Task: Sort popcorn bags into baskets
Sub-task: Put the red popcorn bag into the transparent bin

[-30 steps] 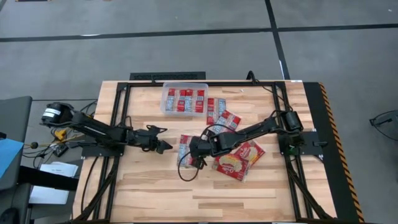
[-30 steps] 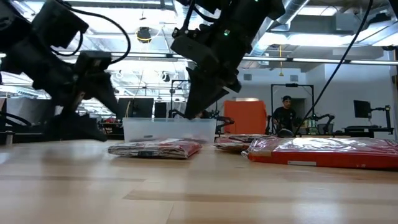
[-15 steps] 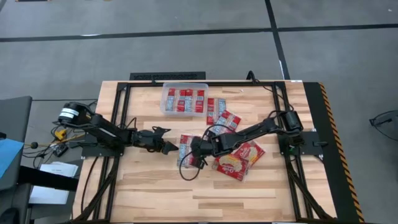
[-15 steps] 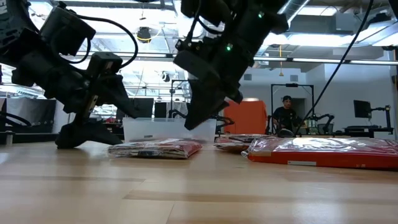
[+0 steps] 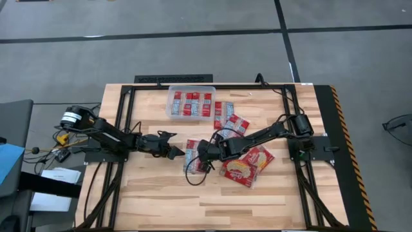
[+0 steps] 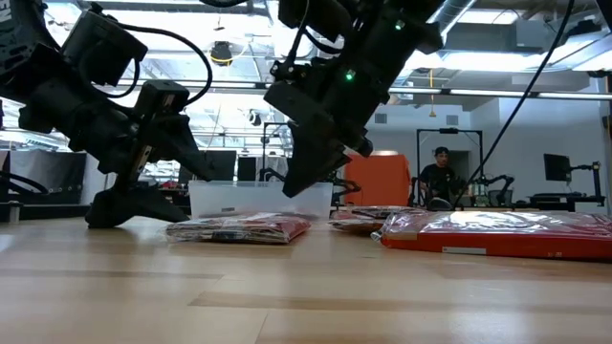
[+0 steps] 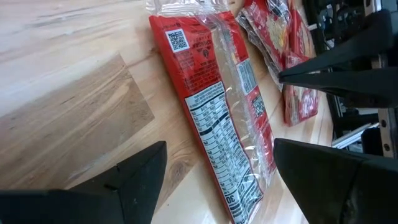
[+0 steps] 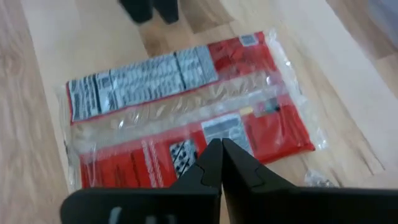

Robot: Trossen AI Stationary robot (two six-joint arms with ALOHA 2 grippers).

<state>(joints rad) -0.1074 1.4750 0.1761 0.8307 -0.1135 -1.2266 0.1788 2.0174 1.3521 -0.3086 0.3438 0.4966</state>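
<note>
While L arm (image 5: 168, 147) stays put, R fingers (image 8: 219, 160) lower over packet (image 8: 186, 118).

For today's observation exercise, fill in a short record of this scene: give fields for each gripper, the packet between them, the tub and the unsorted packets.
left gripper: open, fingers just short of the packet's long side, low over the table
right gripper: shut, above the same packet
packet: narrow, red, flat on the table, back side up
tub: clear, at the table's far edge, holds several red packets
unsorted packets: loose on the wood near the right arm
</note>
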